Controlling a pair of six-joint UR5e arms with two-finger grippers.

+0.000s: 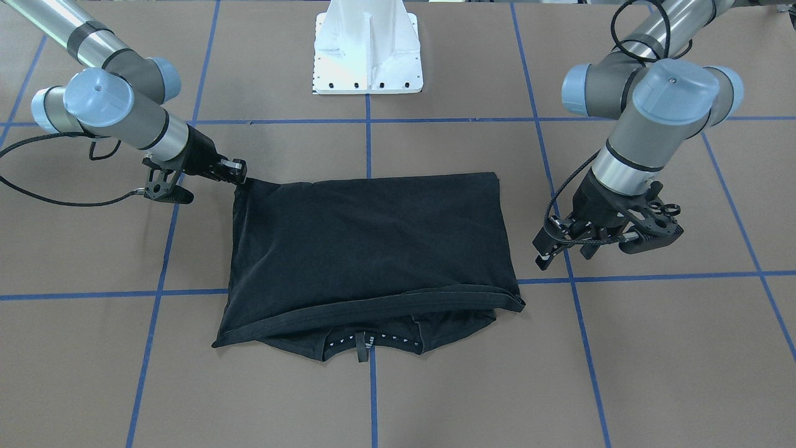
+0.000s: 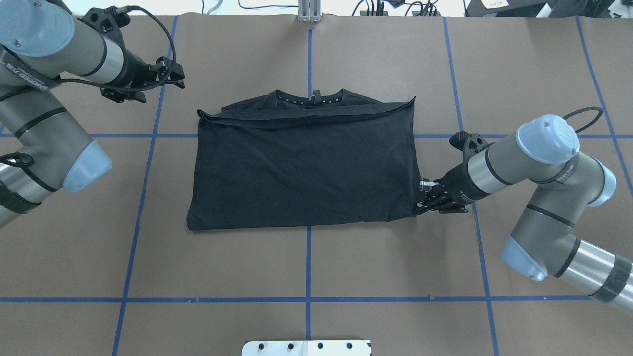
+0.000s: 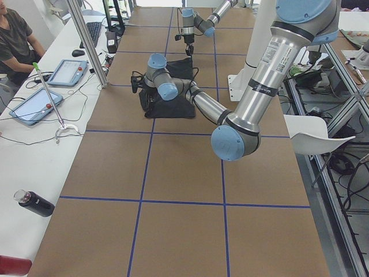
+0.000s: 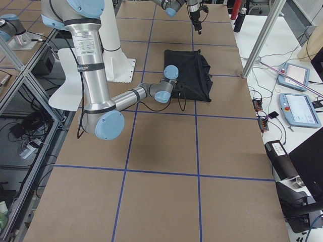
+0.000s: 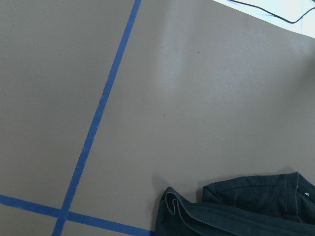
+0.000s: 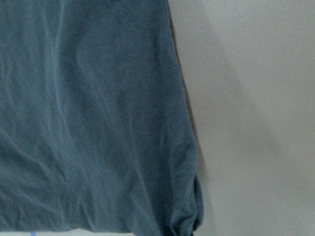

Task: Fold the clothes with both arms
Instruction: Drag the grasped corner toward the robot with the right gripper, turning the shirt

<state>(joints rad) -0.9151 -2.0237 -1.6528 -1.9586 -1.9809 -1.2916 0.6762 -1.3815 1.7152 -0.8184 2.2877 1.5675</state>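
Brown paper-covered table (image 2: 222,257), marked into squares by blue tape lines (image 2: 308,257), fills every view. At its middle lies the black short-sleeved T-shirt (image 2: 306,168), folded into a flat, wide rectangle with a plain side up; no print shows. Its lower part is turned up over the chest. The hem band (image 2: 306,114) runs across just short of the collar (image 2: 296,100), which peeks out on the side away from the robot with a row of small white dots inside. The cloth is mostly smooth, with faint creases.

The right gripper (image 2: 419,200) sits low at the shirt's near right corner, its fingers pinched together on the cloth, which is drawn to a small point there. Its forearm stretches low over the table beside the shirt. The left gripper (image 2: 173,74) hangs off the far left corner, apart from the shirt, fingers spread and holding nothing.

A white pedestal base (image 1: 368,56) stands on the robot's side of the table. Across from it runs a white bench (image 3: 23,156) with two blue-and-grey tablets (image 3: 66,72), a dark bottle (image 3: 34,203) and a seated person (image 3: 14,34).
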